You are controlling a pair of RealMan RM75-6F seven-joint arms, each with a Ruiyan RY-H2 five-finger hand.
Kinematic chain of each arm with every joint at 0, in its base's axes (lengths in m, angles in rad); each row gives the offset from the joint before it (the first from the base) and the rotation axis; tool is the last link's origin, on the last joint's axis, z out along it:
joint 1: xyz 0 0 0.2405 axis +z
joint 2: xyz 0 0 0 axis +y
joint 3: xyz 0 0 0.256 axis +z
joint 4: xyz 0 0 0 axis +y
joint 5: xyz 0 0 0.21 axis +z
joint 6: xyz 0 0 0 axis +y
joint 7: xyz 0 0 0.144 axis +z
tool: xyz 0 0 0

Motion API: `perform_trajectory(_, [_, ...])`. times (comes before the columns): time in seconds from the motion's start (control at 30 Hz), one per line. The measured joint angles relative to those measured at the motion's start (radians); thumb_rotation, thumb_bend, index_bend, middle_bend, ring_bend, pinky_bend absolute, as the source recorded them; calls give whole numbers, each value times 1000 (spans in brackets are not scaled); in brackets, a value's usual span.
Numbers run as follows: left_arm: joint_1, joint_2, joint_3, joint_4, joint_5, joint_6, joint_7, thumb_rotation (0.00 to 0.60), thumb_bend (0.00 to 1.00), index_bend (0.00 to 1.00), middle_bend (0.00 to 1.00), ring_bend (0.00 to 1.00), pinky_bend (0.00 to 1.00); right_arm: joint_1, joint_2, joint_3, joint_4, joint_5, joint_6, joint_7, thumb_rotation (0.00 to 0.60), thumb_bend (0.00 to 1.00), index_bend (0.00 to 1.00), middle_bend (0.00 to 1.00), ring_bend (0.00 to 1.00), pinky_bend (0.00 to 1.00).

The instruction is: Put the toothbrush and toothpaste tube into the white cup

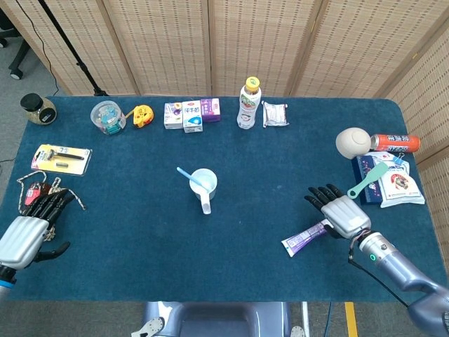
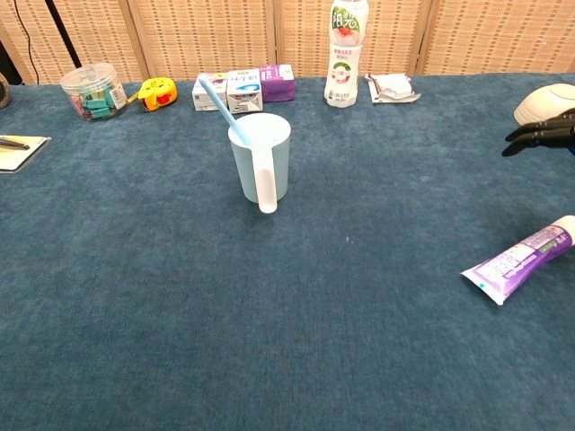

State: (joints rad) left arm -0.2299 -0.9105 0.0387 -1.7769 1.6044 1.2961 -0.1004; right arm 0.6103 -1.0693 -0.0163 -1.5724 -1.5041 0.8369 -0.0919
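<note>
The white cup point(image 1: 204, 183) point(image 2: 261, 158) stands upright mid-table, its handle toward me. A light blue toothbrush point(image 1: 185, 174) point(image 2: 218, 97) leans inside it, sticking out to the upper left. The purple-and-white toothpaste tube point(image 1: 304, 237) point(image 2: 523, 260) lies flat at the right front. My right hand point(image 1: 339, 209) point(image 2: 544, 136) hovers just above the tube's cap end, fingers spread, holding nothing. My left hand point(image 1: 29, 228) hovers above the table's front left corner, fingers apart and empty; the chest view does not show it.
Along the far edge stand a clear tub point(image 1: 108, 116), a yellow tape measure point(image 1: 142, 114), small boxes point(image 1: 191, 114), a bottle point(image 1: 248, 102) and a packet point(image 1: 275, 114). A razor pack point(image 1: 62, 158) and rope point(image 1: 48, 210) lie left. A bowl point(image 1: 353, 142), can point(image 1: 395, 142), box and white packet crowd the right.
</note>
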Motion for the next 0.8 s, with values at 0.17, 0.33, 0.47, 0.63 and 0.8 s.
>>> perform_trajectory(0.17, [1, 0, 2, 2, 2, 2, -1, 600, 245, 0, 0, 0, 0, -8, 3, -32, -5, -16, -10, -11, 600, 411, 24, 0, 0, 0])
perform_trajectory(0.33, [6, 2, 5, 4, 10, 13, -8, 600, 244, 0, 0, 0, 0, -11, -16, -43, 3, -19, -21, -41, 600, 339, 44, 0, 0, 0])
perform_trajectory(0.47, [7, 3, 7, 6, 13, 15, -10, 600, 244, 0, 0, 0, 0, -7, -51, -47, 31, -28, -28, -33, 600, 340, 54, 0, 0, 0])
perform_trajectory(0.63, [8, 2, 7, 7, 12, 15, -11, 600, 244, 0, 0, 0, 0, -1, -97, -49, 75, -47, -28, -8, 600, 340, 101, 0, 0, 0])
perform_trajectory(0.8, [6, 3, 6, 7, 7, 11, -10, 600, 244, 0, 0, 0, 0, -2, -148, -55, 137, -79, -3, 30, 600, 339, 177, 39, 0, 59])
